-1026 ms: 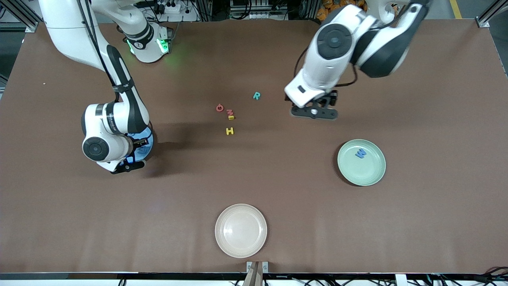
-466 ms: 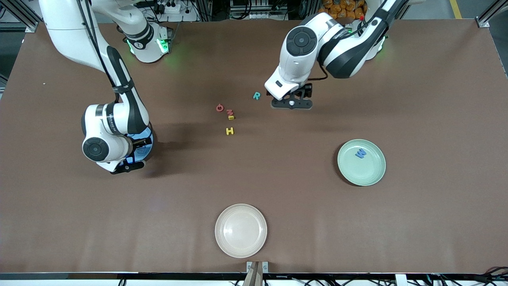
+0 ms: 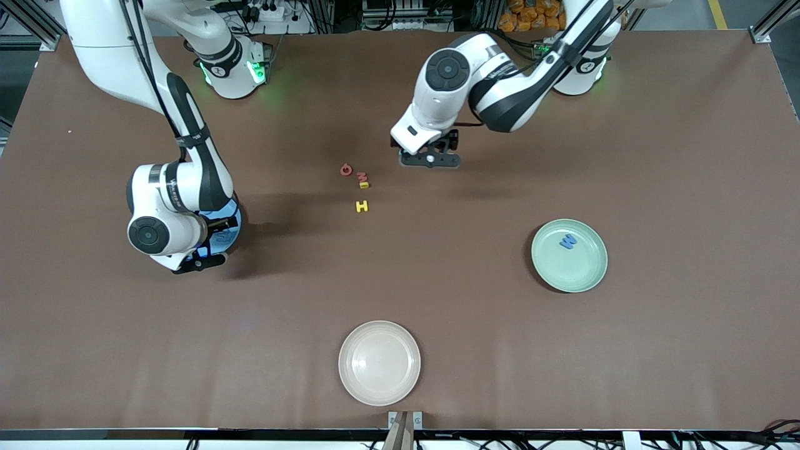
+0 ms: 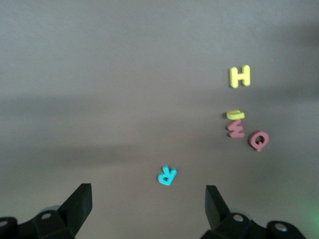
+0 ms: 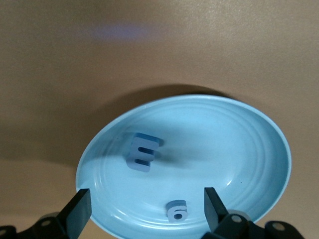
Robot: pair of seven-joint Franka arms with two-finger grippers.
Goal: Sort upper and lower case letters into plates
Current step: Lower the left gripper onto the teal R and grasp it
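Fingers of the left gripper [image 4: 147,209] stand released over the table [image 3: 656,156], teal R [image 4: 167,175] lying between them. Right gripper [image 5: 144,211], fingers spread and empty, hangs over the blue plate [image 5: 249,144], where two blue letters [image 5: 143,152] lie.

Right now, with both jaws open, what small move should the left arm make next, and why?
Probably lower the left gripper straight down onto the teal R. Its jaws stand open with the R lying flat on the table between them, apart from the other loose letters, and nothing is held.
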